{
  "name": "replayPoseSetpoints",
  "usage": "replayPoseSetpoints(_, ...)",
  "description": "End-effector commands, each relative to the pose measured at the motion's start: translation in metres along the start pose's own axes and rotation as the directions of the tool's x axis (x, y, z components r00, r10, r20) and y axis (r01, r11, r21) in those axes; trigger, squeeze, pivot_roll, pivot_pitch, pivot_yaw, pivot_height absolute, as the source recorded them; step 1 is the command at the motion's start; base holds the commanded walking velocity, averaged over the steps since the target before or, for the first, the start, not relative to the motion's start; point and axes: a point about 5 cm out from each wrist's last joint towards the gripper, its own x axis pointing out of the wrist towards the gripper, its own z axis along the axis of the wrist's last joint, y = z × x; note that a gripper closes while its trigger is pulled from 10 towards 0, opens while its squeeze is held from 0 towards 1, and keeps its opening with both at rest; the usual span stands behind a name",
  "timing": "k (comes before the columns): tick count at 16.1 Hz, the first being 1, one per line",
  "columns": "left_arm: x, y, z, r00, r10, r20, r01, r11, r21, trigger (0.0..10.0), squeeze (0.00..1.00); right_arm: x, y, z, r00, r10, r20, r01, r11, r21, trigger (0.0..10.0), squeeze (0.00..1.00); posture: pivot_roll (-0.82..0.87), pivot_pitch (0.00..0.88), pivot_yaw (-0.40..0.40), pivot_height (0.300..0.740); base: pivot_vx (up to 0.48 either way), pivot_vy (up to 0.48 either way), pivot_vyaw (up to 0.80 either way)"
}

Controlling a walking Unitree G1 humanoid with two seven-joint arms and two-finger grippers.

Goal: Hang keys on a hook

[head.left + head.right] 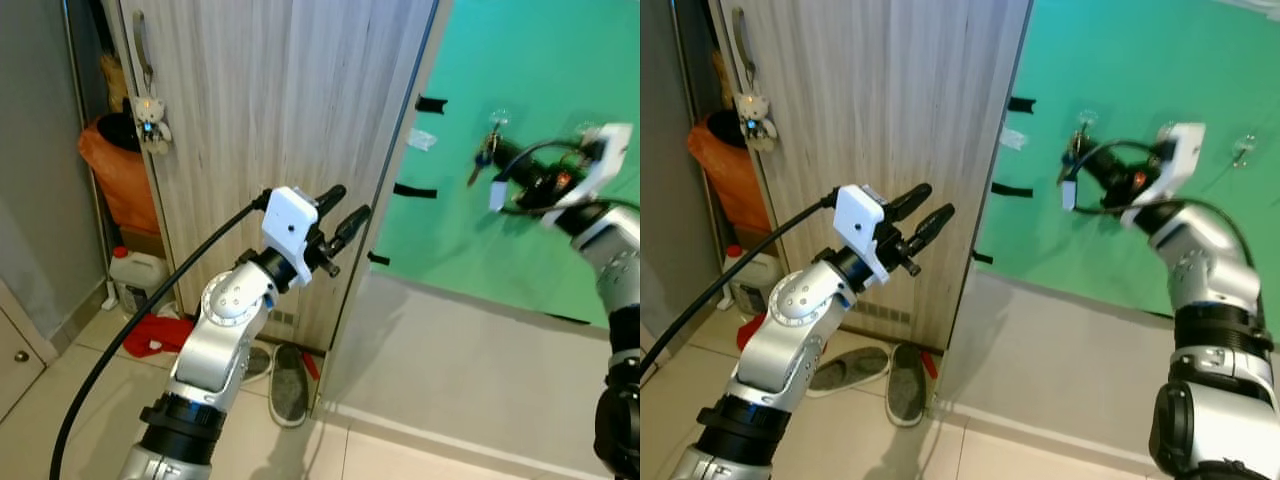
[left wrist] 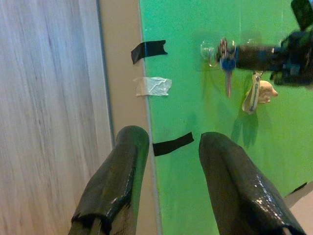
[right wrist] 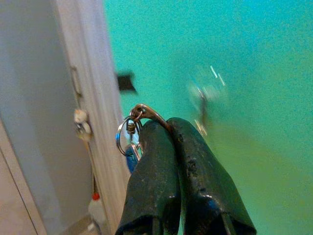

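Note:
A bunch of keys (image 3: 128, 139) on a metal ring hangs from my right gripper (image 3: 168, 125), which is shut on the ring. That gripper (image 1: 1090, 162) is held up against the green wall, with the keys (image 1: 1071, 158) just below a clear hook (image 1: 1083, 119). Whether the ring touches the hook I cannot tell. In the left wrist view the keys (image 2: 226, 66) and a pale tag (image 2: 255, 94) dangle beside the hook (image 2: 209, 52). My left gripper (image 1: 352, 200) is open and holds nothing, raised in front of the wooden door (image 1: 270, 110).
Black tape strips (image 1: 412, 190) mark the green wall's edge. A second hook (image 1: 1243, 148) sits further right. A small teddy bear (image 1: 150, 122) hangs on the door handle. Shoes (image 1: 288, 382), a red cloth (image 1: 155, 333) and a white jug (image 1: 138, 278) lie on the floor.

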Motion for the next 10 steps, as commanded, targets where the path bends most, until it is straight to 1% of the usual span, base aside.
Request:
replayPoseSetpoints(1,0.003,-0.004,0.001,1.0,-0.015,-0.004,0.015,1.0,0.004,10.0,0.0,0.003,0.001,0.012,0.999,0.01,0.042,-0.01,1.0,0.0,0.0,0.0,-0.04,0.0,-0.119,0.74,0.0,0.0,0.0)
replayPoseSetpoints(4,0.003,-0.003,0.001,1.0,-0.015,-0.003,0.015,1.0,0.003,10.0,0.0,0.008,-0.004,0.013,0.998,-0.055,0.042,0.055,0.998,-0.006,0.0,0.0,-0.04,0.0,-0.118,0.74,0.0,0.0,0.0)
replayPoseSetpoints(5,0.004,-0.003,0.001,1.0,-0.016,-0.004,0.016,1.0,0.003,10.0,0.0,0.011,-0.009,0.009,0.992,-0.12,0.039,0.12,0.993,0.007,0.0,0.0,-0.03,0.0,-0.116,0.74,0.0,0.0,0.0)
replayPoseSetpoints(6,0.004,-0.003,0.001,1.0,-0.016,-0.004,0.016,1.0,0.003,10.0,0.0,0.013,-0.012,0.005,0.987,-0.158,0.035,0.157,0.987,0.019,0.0,0.0,-0.03,0.0,-0.117,0.74,0.0,0.0,0.0)
replayPoseSetpoints(10,0.004,-0.002,0.001,1.0,-0.014,-0.004,0.014,1.0,0.006,10.0,0.0,0.019,-0.015,-0.002,0.974,-0.224,0.024,0.222,0.973,0.054,0.0,0.0,-0.03,0.0,-0.118,0.74,0.0,0.0,0.0)
